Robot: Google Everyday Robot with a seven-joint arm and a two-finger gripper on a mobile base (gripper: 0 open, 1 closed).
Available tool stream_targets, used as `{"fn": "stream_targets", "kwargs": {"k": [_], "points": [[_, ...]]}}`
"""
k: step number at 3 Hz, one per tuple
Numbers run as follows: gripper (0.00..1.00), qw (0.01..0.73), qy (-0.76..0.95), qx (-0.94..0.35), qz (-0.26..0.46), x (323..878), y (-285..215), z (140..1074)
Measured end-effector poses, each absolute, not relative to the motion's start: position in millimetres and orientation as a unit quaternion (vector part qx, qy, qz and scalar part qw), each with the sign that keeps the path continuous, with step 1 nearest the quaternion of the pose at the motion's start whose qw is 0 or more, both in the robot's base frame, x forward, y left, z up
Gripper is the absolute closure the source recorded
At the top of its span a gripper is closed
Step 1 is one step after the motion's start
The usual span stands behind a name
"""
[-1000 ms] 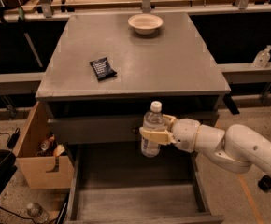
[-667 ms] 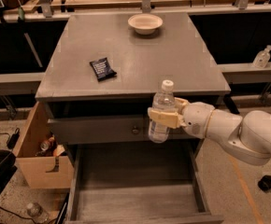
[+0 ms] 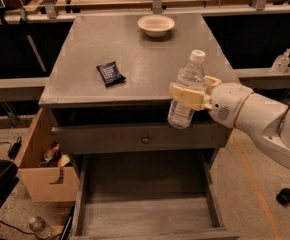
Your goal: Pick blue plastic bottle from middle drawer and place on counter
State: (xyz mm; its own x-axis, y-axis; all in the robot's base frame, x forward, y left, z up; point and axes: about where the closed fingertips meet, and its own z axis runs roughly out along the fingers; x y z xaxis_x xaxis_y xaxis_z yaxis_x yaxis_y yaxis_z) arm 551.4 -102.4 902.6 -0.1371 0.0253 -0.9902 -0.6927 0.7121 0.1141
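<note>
My gripper (image 3: 191, 95) is shut on the blue plastic bottle (image 3: 186, 90), a clear ribbed bottle with a white cap. It holds the bottle upright in the air at the counter's front right edge, cap above the counter level. The counter (image 3: 145, 54) is a grey wooden top. The middle drawer (image 3: 147, 204) stands pulled open below, its plank floor bare. The white arm reaches in from the right.
A white bowl (image 3: 156, 25) sits at the counter's back. A dark snack packet (image 3: 110, 73) lies left of centre. A shallow drawer front with a round knob (image 3: 145, 139) is shut above the open drawer. A cardboard box (image 3: 45, 159) stands at the left. A small pump bottle (image 3: 281, 62) stands on the right ledge.
My gripper has lifted the bottle up and slightly right, from in front of the shallow drawer front to the level of the counter's edge.
</note>
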Motion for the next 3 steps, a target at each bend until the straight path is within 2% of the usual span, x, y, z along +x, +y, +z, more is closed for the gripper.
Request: {"fn": "stream_targets", "kwargs": {"k": [2, 3], "points": [[1.0, 0.656, 0.67, -0.27, 0.217, 590.5, -98.8, 952.7], [1.0, 0.648, 0.675, -0.297, 0.192, 629.7, -95.7, 943.7]]}}
